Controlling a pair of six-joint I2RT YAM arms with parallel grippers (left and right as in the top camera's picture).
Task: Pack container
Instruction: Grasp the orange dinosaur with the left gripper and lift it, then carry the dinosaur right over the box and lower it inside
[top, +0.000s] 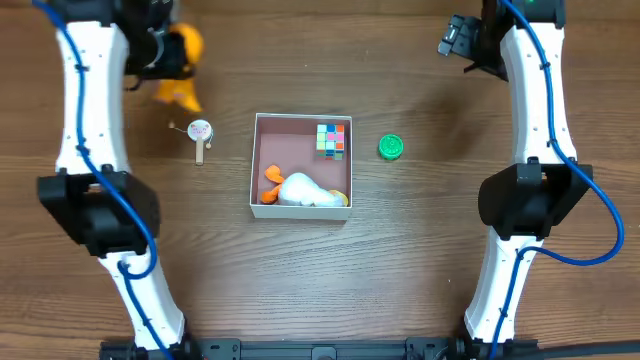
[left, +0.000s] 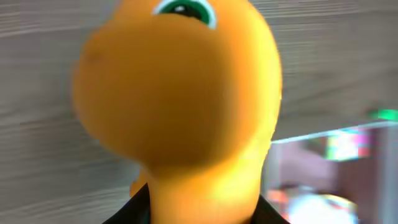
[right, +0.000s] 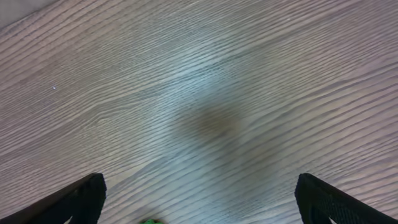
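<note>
Brown wood-grain worktop (top: 420, 260) carries everything. Both arms rise from the near edge and stretch toward the far side. Between them sits the container (top: 300, 212), holding a multicoloured cube (top: 332, 140) in its far right corner and a white-and-orange soft toy (top: 300, 190) along its near wall. A green disc (top: 391, 148) lies just to its right and a small round-headed stick (top: 201, 135) to its left. Farther back, the left gripper (top: 163, 58) clasps an orange toy (top: 182, 72), whose green eye only the left wrist view shows. The right gripper (right: 199, 205) hangs spread wide over bare wood.
</note>
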